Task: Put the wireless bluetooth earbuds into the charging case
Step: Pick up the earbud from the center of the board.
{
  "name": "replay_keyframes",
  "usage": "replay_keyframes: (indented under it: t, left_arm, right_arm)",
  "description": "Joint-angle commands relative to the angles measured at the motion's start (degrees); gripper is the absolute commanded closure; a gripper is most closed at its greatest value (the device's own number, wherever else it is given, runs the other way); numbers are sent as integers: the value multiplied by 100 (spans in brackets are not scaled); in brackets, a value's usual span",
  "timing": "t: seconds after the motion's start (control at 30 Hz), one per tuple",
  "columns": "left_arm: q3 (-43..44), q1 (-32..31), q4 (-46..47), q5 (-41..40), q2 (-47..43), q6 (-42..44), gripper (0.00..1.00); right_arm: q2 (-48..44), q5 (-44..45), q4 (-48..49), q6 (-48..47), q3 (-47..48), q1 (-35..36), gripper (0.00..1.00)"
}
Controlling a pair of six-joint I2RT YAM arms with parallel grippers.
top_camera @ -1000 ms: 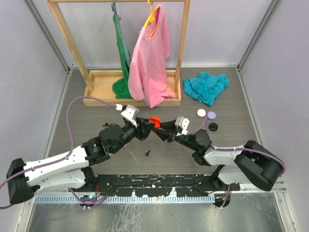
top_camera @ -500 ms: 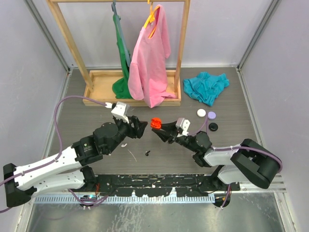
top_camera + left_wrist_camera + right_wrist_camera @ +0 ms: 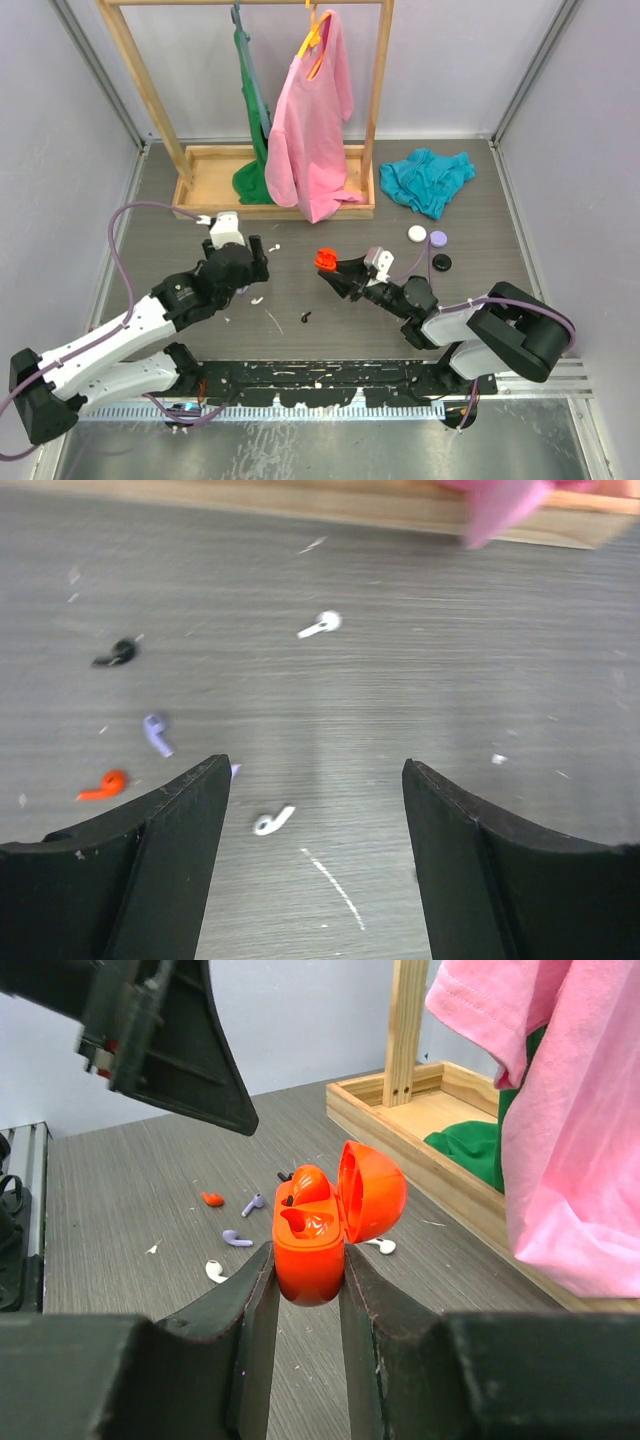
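Observation:
My right gripper (image 3: 306,1260) is shut on an orange-red charging case (image 3: 310,1245), held upright above the table with its lid (image 3: 372,1192) open. One red earbud (image 3: 310,1184) sits in a slot; the slot beside it shows empty. Loose earbuds lie on the table: white (image 3: 320,625), black (image 3: 115,653), lilac (image 3: 155,732), red (image 3: 103,785) and another white (image 3: 272,821). My left gripper (image 3: 315,780) hovers over them, open, with nothing between its fingers. In the top view the left gripper (image 3: 250,247) is left of the case (image 3: 324,260).
A wooden garment rack (image 3: 205,160) with a pink shirt (image 3: 310,130) and a green garment stands at the back. A teal cloth (image 3: 428,180) lies back right. White (image 3: 417,233), lilac (image 3: 438,239) and black (image 3: 442,262) cases sit behind the right arm. A thin white sliver (image 3: 335,885) lies on the table, well below the left fingers.
My left gripper has drawn back to the left, away from the case, and opened wide. The right gripper still holds the open case in about the same place.

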Motion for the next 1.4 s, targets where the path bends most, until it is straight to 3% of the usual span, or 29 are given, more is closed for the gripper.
replay_keyframes:
  t: [0.0, 0.23, 0.43, 0.67, 0.9, 1.37]
  left_arm:
    - [-353, 822, -516, 460, -185, -658, 29]
    - [-858, 2069, -674, 1023, -286, -749, 24]
    - [-1255, 3166, -181, 1915, -139, -633, 23]
    - [-1322, 3948, 417, 2607, 346, -252, 23]
    - [-1114, 4314, 598, 2856, 917, -82, 23]
    - [-1147, 4330, 318, 2873, 1309, -127, 22]
  right_arm:
    - [-126, 170, 475, -107, 7, 60, 94]
    - [-185, 238, 372, -256, 18, 144, 94]
    - [-201, 281, 295, -353, 36, 219, 94]
    - [-208, 264, 222, -368, 58, 246, 94]
    - [-214, 255, 147, -408, 83, 269, 94]
    - [-188, 152, 16, -477, 142, 316, 94]
